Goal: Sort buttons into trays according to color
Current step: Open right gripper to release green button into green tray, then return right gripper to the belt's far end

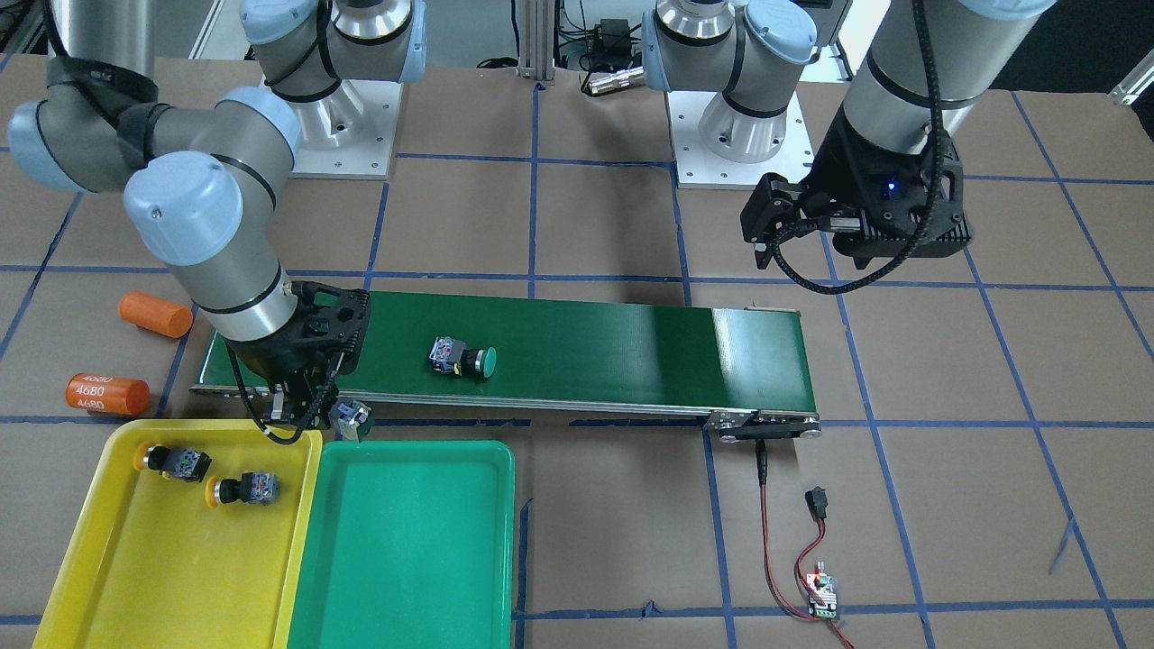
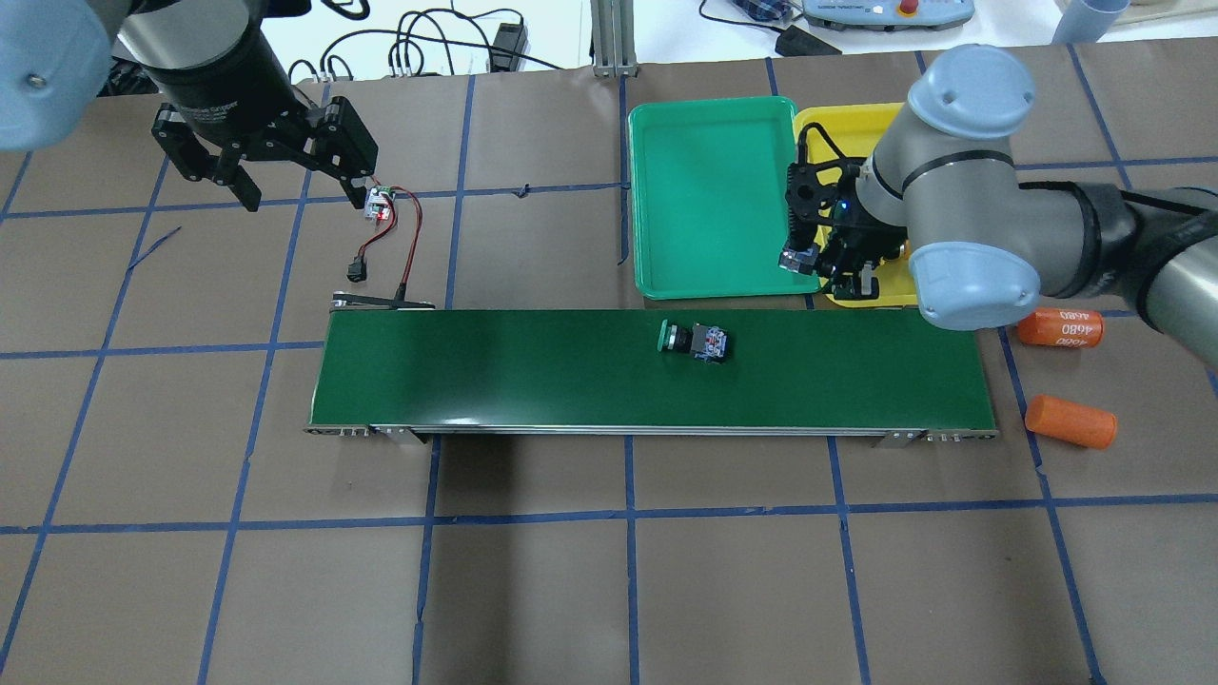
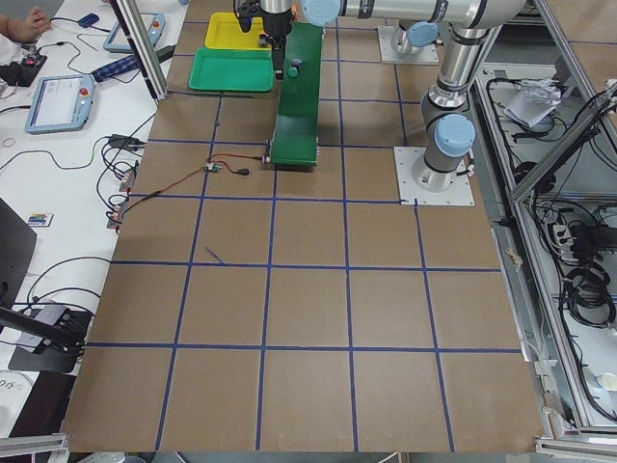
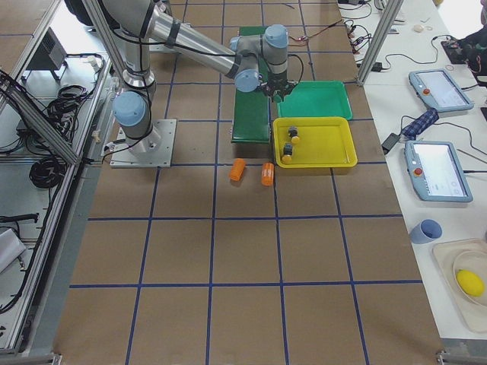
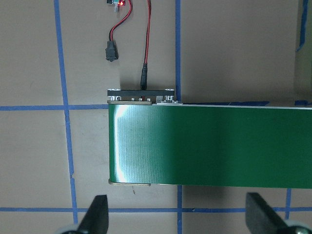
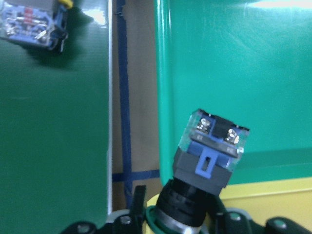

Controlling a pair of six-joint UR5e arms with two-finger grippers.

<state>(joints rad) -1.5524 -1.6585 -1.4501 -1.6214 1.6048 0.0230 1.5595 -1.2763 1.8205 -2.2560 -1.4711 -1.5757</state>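
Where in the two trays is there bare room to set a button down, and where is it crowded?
The green tray is bare rim to rim. The yellow tray is free in its half away from the conveyor belt; two yellow buttons crowd its belt-side end. The right gripper, shut on a green button, hangs over the trays' belt-side corner.

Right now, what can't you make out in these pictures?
- Held button: right wrist view, its cap sits down in the right hand, so its colour is unsure.
- Yellow tray: overhead, the right arm covers most of it and hides the yellow buttons.
- Belt button: left side view, too small for detail.
- Left hand: left wrist view, cut off by the bottom edge, only fingertips show.
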